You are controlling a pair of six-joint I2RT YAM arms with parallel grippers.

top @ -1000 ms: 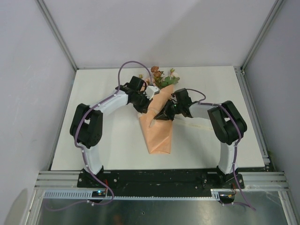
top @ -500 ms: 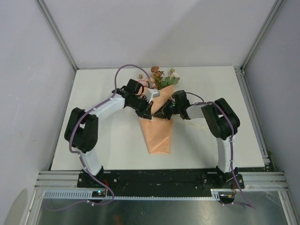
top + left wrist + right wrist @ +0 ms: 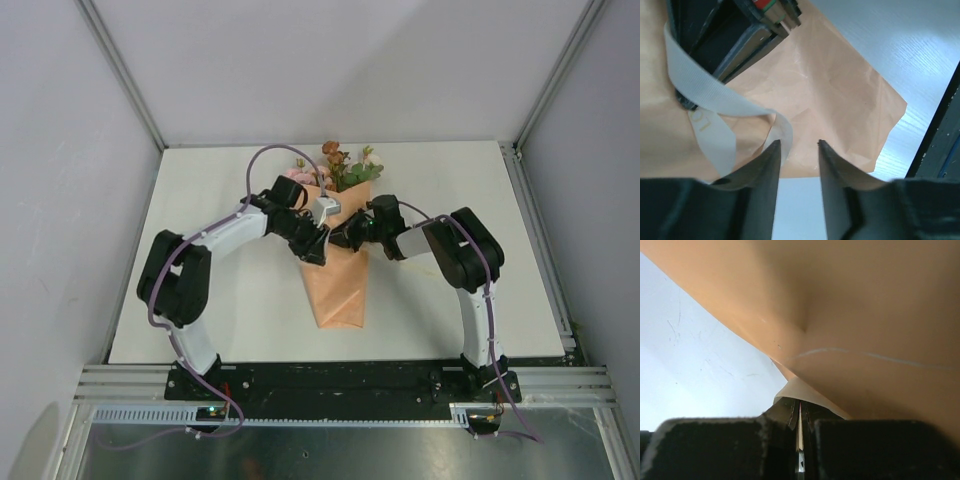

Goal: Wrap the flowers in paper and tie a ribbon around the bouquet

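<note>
The white table (image 3: 220,320) carries the bouquet (image 3: 338,290), which lies flat in the middle between the two arms. Its narrow end points to the arm bases and its wide mouth points to the far edge. The peach-orange paper (image 3: 830,85) is folded into a cone around the stems. The flowers (image 3: 345,165), pink, rusty orange and cream with green leaves, come out of the far end. Both grippers meet over the upper half of the cone. The left gripper (image 3: 799,145) is released: its jaws stand apart with only paper and white table seen in the gap. The right gripper (image 3: 800,407) is clenched on a thin pale strip, which looks like the ribbon (image 3: 705,92). The ribbon runs from the right gripper in a loose loop over the paper, and it touches the outer side of one left finger.
</note>
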